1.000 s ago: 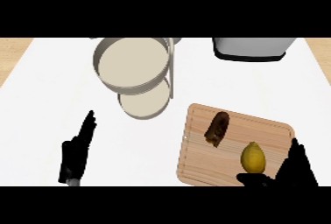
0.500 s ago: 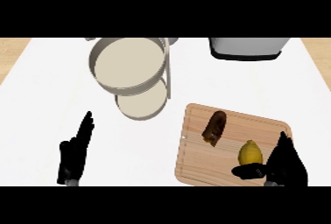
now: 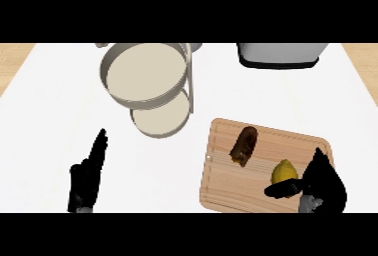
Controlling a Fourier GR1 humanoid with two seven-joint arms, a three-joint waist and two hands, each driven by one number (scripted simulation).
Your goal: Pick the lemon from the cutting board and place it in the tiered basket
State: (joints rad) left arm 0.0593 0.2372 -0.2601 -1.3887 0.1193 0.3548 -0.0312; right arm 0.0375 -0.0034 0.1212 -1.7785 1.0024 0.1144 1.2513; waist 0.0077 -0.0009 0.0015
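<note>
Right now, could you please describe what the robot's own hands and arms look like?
Both hands are matt black with slim, tapering fingers and a thumb: the left hand and the right hand. A small patch of grey forearm shows at each wrist by the lower edge. No cables or markings are visible.

No readable text, no labels, no brand marks, no numbers, no signs on anything in view
</note>
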